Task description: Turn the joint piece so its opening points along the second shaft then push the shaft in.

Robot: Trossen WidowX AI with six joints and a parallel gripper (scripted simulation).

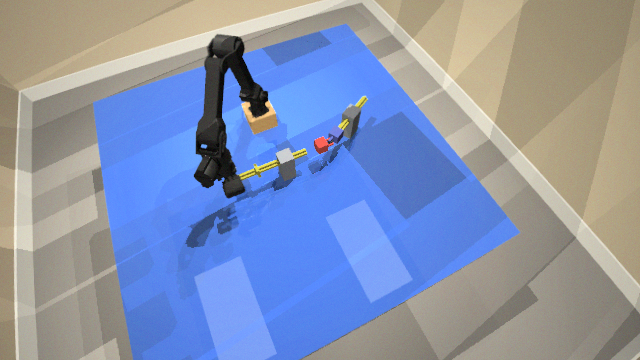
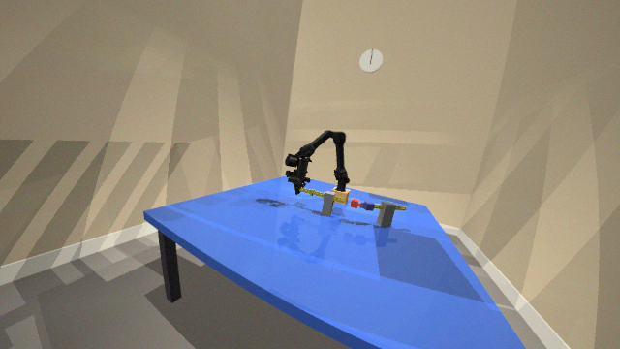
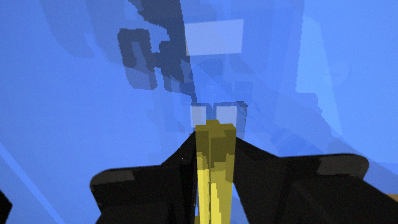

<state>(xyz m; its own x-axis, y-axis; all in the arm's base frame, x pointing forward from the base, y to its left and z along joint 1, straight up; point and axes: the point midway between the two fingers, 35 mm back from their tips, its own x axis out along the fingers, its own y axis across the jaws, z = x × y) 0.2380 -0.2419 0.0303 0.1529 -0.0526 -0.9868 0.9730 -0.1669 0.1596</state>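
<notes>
My gripper (image 1: pixel 235 186) (image 2: pixel 297 189) (image 3: pixel 208 134) is shut on the free end of the yellow second shaft (image 1: pixel 265 168) (image 2: pixel 313 193) (image 3: pixel 216 192); in the wrist view both black fingers press against its sides. The shaft runs through a grey block (image 1: pixel 286 163) (image 2: pixel 328 204) and its far tip points toward the red joint piece (image 1: pixel 322 145) (image 2: pixel 356 204). The red piece hangs on a purple hinge part (image 1: pixel 336 134) (image 2: pixel 369 206) at the end of the fixed shaft (image 1: pixel 361 103), which sits in a second grey block (image 1: pixel 351 120) (image 2: pixel 387 214). A gap lies between the second shaft's tip and the red piece.
The arm's orange base block (image 1: pixel 260 118) (image 2: pixel 342 196) stands behind the two shafts on the blue table top (image 1: pixel 350 260) (image 2: pixel 271 242). Tall beige walls (image 1: pixel 480 120) ring the floor around the table.
</notes>
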